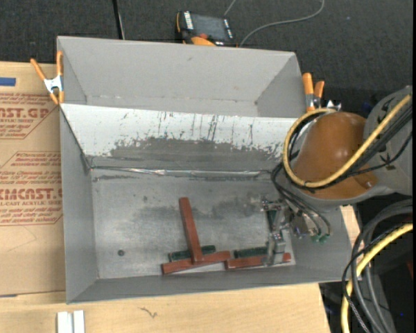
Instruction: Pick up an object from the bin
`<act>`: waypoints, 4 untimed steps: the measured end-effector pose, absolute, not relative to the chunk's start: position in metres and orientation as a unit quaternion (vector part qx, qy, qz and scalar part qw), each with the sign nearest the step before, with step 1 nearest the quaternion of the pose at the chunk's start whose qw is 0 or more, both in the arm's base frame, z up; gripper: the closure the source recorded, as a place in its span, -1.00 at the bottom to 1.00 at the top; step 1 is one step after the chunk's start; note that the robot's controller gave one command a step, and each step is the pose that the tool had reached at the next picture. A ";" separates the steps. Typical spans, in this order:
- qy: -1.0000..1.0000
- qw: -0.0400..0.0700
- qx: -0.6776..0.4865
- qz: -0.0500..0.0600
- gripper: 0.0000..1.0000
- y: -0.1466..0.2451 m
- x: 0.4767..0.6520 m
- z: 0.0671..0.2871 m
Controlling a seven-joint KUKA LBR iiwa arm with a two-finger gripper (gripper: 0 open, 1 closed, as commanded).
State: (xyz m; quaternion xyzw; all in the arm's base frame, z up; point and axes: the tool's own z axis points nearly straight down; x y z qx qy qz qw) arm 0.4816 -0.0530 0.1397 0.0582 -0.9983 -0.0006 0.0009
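Bin: grey metal, scuffed floor, streaked back wall.
Desk: pale wood, just in front of the long bar, beyond the bin's wall.
Long bar: red-brown, lying flat.
Second bar: red-brown, meeting the long bar.
Green blocks: touching the long bar.
Hand: over the long bar's right end; opening cannot be told.

Bin: plain grey metal, with dark scuffed streaks across the back wall.
T-shaped piece: reddish brown, with dark green blocks along its crossbar.
Wrist cover: glossy orange-brown.
Cables: yellow and black.
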 end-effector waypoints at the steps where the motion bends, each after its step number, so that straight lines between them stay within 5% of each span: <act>1: -0.987 0.000 0.159 0.001 -1.00 -0.137 0.541 0.080; 2: -0.912 0.000 0.410 -0.002 -1.00 -0.121 0.533 0.069; 3: -0.912 -0.002 0.410 -0.001 1.00 -0.122 0.534 0.070; 4: -0.884 -0.005 0.467 0.002 1.00 -0.091 0.539 0.248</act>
